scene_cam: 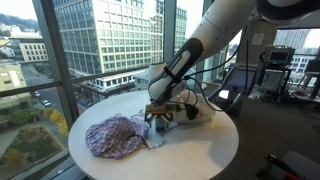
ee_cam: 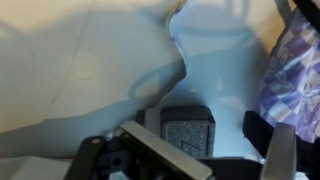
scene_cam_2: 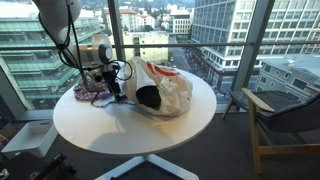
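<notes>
My gripper (scene_cam: 160, 114) hangs low over a round white table (scene_cam: 210, 150), between a purple patterned cloth (scene_cam: 114, 136) and a crumpled white plastic bag (scene_cam: 196, 106). In the wrist view the two fingers (ee_cam: 225, 135) stand apart, with a pale blue cloth (ee_cam: 215, 70) showing between and under them. The purple cloth (ee_cam: 295, 70) lies just to one side of the fingers. The gripper (scene_cam_2: 112, 88) also shows beside the purple cloth (scene_cam_2: 88, 93) and the white bag with red print (scene_cam_2: 163, 88). Nothing is gripped.
The table (scene_cam_2: 140, 130) stands by floor-to-ceiling windows with city buildings outside. A wooden chair (scene_cam_2: 285, 125) stands near the table. Lab equipment stands behind. Black cables (scene_cam: 215, 85) trail from the arm over the bag.
</notes>
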